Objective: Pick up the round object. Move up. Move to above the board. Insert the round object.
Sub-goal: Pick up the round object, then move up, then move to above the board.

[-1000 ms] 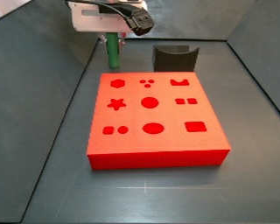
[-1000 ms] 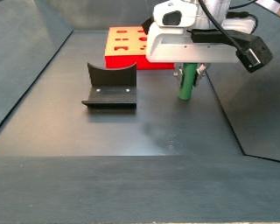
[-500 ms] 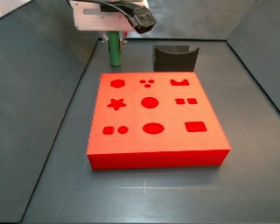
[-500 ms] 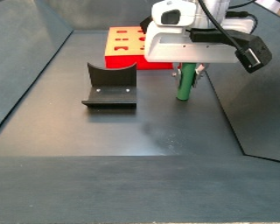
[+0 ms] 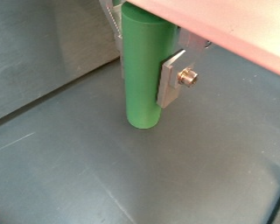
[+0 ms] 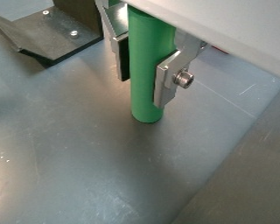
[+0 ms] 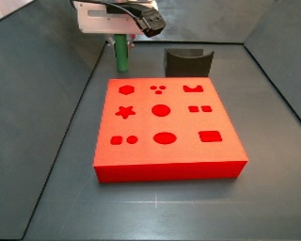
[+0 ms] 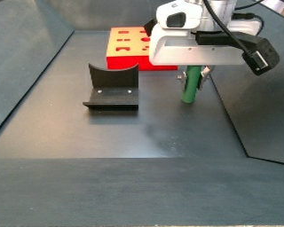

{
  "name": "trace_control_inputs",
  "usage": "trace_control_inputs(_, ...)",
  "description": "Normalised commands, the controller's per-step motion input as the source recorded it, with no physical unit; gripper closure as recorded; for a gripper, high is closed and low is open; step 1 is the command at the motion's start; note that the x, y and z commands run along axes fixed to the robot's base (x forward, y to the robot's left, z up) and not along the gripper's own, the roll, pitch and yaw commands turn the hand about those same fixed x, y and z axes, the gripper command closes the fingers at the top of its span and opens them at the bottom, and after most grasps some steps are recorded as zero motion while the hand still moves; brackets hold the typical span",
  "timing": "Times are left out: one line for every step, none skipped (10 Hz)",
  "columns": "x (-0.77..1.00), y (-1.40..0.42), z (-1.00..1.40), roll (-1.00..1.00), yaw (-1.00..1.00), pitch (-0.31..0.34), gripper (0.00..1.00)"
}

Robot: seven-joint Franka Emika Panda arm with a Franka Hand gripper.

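Observation:
The round object is a slim green cylinder peg (image 7: pixel 120 56), standing upright on the dark floor beyond the board's far left corner. My gripper (image 7: pixel 119 40) comes down from above and is shut on the peg's upper part. Both wrist views show the silver fingers (image 6: pixel 168 80) pressed on either side of the peg (image 6: pixel 145 107), also (image 5: pixel 143 101), with its lower end at the floor. The board (image 7: pixel 166 132) is a large red block with shaped holes on top. In a side view the peg (image 8: pixel 191 87) stands beside the board (image 8: pixel 124 42), under the gripper (image 8: pixel 194 71).
The fixture (image 7: pixel 187 63), a dark L-shaped bracket, stands behind the board's far edge; it also shows in a side view (image 8: pixel 111 89) and a wrist view (image 6: pixel 43 39). Dark sloping walls (image 7: pixel 46 56) enclose the floor.
Nothing has clearly changed; the gripper stays shut on the green peg at the same place.

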Motion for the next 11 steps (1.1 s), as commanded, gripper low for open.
trace_control_inputs(0.00,0.00,0.00,0.00,0.00,0.000,1.00)
trace_control_inputs(0.00,0.00,0.83,0.00,0.00,0.000,1.00)
trace_control_inputs(0.01,-0.04,0.82,0.00,-0.04,0.000,1.00)
trace_control_inputs(0.00,-0.04,0.74,-0.01,-0.04,0.010,1.00)
trace_control_inputs(-0.01,-0.03,0.63,-0.02,-0.03,0.020,1.00)
trace_control_inputs(-0.01,-0.02,0.45,-0.03,-0.02,0.027,1.00)
trace_control_inputs(-0.01,-0.01,0.31,-0.04,-0.01,0.031,1.00)
trace_control_inputs(-0.14,-0.08,1.00,0.06,-0.22,-0.323,1.00)
trace_control_inputs(-0.14,-0.09,1.00,0.05,-0.22,-0.327,1.00)
trace_control_inputs(-0.15,-0.07,1.00,0.03,-0.15,-0.240,1.00)
trace_control_inputs(-0.14,-0.07,1.00,0.01,-0.11,-0.168,1.00)
